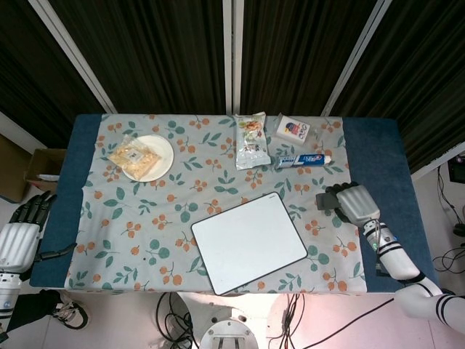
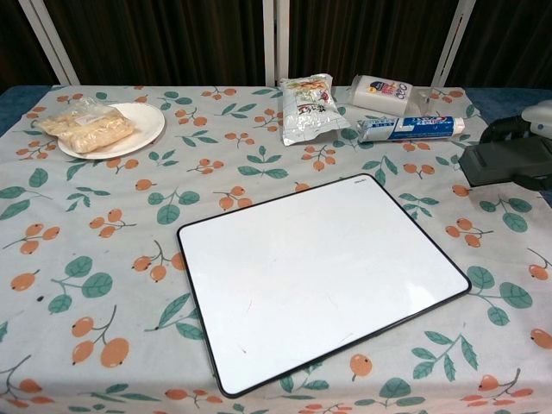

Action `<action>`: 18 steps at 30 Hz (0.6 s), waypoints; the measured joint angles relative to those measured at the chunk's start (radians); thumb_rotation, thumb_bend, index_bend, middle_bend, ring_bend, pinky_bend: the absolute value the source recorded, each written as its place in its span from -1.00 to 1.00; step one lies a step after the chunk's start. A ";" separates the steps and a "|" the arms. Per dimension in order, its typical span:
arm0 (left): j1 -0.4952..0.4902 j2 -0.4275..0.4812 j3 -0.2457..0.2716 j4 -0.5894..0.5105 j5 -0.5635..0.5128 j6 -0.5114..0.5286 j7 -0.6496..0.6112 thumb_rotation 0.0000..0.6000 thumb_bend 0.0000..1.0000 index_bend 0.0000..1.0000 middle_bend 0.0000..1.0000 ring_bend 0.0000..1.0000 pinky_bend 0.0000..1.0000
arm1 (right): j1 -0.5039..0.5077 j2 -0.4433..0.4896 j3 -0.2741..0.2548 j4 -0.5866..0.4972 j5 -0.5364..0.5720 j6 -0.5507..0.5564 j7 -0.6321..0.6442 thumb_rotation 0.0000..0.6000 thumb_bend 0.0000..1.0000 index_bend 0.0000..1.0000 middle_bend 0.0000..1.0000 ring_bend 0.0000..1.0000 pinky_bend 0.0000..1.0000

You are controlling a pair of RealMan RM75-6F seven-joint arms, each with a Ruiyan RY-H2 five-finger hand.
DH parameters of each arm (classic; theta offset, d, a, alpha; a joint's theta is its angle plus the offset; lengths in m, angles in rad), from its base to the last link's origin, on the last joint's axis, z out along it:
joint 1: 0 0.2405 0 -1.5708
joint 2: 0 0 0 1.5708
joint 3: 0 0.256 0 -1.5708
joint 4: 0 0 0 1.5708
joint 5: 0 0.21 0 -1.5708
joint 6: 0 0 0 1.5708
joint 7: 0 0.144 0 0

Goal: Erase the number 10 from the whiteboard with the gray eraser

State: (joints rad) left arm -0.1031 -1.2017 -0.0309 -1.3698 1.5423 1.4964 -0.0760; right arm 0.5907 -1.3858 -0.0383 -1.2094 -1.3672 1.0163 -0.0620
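Observation:
The whiteboard [image 1: 249,241] [image 2: 323,276] lies near the table's front edge, its white surface blank with no number showing. My right hand [image 1: 354,203] [image 2: 530,142] hovers to the right of the board, off its far right corner, and grips the gray eraser [image 1: 325,199] [image 2: 503,162]. In the chest view only the edge of that hand shows at the right border. My left hand [image 1: 25,230] hangs off the table's left side with its fingers apart and nothing in it.
A plate [image 1: 163,163] [image 2: 142,136] with a bag of snacks sits far left. A snack packet [image 1: 251,141] [image 2: 308,105], a white pouch [image 1: 293,129] [image 2: 381,93] and a toothpaste tube [image 1: 302,160] [image 2: 409,128] lie along the far edge.

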 measured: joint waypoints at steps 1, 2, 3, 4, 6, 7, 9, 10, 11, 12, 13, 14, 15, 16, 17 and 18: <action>0.000 0.000 0.000 -0.001 0.000 0.000 0.001 0.14 -0.93 -0.92 -0.93 -0.89 -0.67 | -0.004 -0.008 -0.004 0.016 -0.008 -0.004 0.012 1.00 -0.18 0.06 -0.11 -0.18 -0.10; 0.000 0.001 0.001 -0.004 0.001 0.000 0.003 0.14 -0.93 -0.92 -0.93 -0.89 -0.67 | -0.009 -0.020 -0.008 0.034 -0.018 -0.010 0.025 1.00 -0.18 0.03 -0.13 -0.18 -0.11; 0.000 0.001 0.002 -0.005 0.001 0.000 0.005 0.14 -0.93 -0.92 -0.93 -0.89 -0.67 | -0.011 -0.027 -0.010 0.045 -0.025 -0.017 0.033 1.00 -0.18 0.01 -0.15 -0.20 -0.12; 0.001 0.001 0.003 -0.006 0.001 0.000 0.007 0.14 -0.93 -0.92 -0.93 -0.89 -0.67 | -0.012 -0.033 -0.012 0.055 -0.033 -0.025 0.043 1.00 -0.20 -0.06 -0.20 -0.24 -0.15; 0.001 0.001 0.005 -0.008 0.001 -0.001 0.009 0.14 -0.93 -0.92 -0.93 -0.89 -0.67 | -0.011 -0.036 -0.013 0.060 -0.038 -0.041 0.052 1.00 -0.28 -0.29 -0.33 -0.43 -0.25; 0.001 0.001 0.005 -0.008 0.001 -0.002 0.010 0.14 -0.93 -0.92 -0.93 -0.89 -0.66 | -0.010 -0.036 -0.014 0.060 -0.038 -0.053 0.057 1.00 -0.36 -0.55 -0.50 -0.63 -0.40; 0.001 0.001 0.005 -0.009 0.000 -0.001 0.011 0.14 -0.93 -0.92 -0.93 -0.89 -0.67 | -0.006 -0.031 -0.016 0.056 -0.039 -0.077 0.065 1.00 -0.52 -0.89 -0.80 -0.90 -0.71; 0.001 0.001 0.005 -0.010 -0.001 0.000 0.011 0.14 -0.93 -0.92 -0.93 -0.89 -0.67 | -0.002 -0.026 -0.016 0.051 -0.040 -0.094 0.073 1.00 -0.61 -0.99 -0.94 -0.99 -0.90; 0.002 0.002 0.004 -0.011 -0.001 0.001 0.012 0.14 -0.93 -0.92 -0.93 -0.89 -0.67 | -0.001 -0.021 -0.016 0.048 -0.042 -0.105 0.081 1.00 -0.65 -1.00 -0.98 -1.00 -0.96; 0.002 0.003 0.004 -0.012 -0.001 0.001 0.013 0.15 -0.93 -0.92 -0.93 -0.89 -0.67 | 0.000 -0.018 -0.016 0.045 -0.045 -0.110 0.088 1.00 -0.70 -1.00 -1.00 -1.00 -1.00; 0.001 0.003 0.004 -0.014 -0.001 0.001 0.014 0.14 -0.93 -0.92 -0.93 -0.89 -0.67 | 0.000 -0.015 -0.015 0.044 -0.049 -0.108 0.096 1.00 -0.73 -1.00 -1.00 -1.00 -1.00; 0.001 0.004 0.003 -0.015 -0.002 0.001 0.016 0.15 -0.93 -0.92 -0.93 -0.89 -0.67 | -0.001 -0.012 -0.014 0.044 -0.054 -0.102 0.102 1.00 -0.75 -1.00 -1.00 -1.00 -1.00; 0.001 0.004 0.003 -0.017 -0.003 0.001 0.017 0.15 -0.93 -0.92 -0.93 -0.89 -0.67 | -0.004 -0.010 -0.014 0.043 -0.058 -0.094 0.108 1.00 -0.75 -1.00 -1.00 -1.00 -1.00; 0.001 0.005 0.003 -0.018 -0.003 0.001 0.019 0.15 -0.93 -0.92 -0.93 -0.89 -0.67 | -0.007 -0.006 -0.013 0.043 -0.065 -0.082 0.114 1.00 -0.75 -1.00 -1.00 -1.00 -1.00; 0.000 0.005 0.002 -0.019 -0.004 0.001 0.019 0.15 -0.93 -0.92 -0.93 -0.89 -0.67 | -0.012 -0.002 -0.013 0.041 -0.070 -0.073 0.118 1.00 -0.75 -1.00 -1.00 -1.00 -1.00; 0.000 0.005 0.002 -0.020 -0.004 0.001 0.019 0.14 -0.92 -0.91 -0.93 -0.89 -0.67 | -0.017 0.004 -0.013 0.037 -0.075 -0.064 0.121 1.00 -0.75 -1.00 -1.00 -1.00 -1.00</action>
State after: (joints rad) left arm -0.1027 -1.1969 -0.0290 -1.3897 1.5386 1.4977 -0.0567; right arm 0.5740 -1.3816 -0.0516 -1.1728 -1.4420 0.9526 0.0590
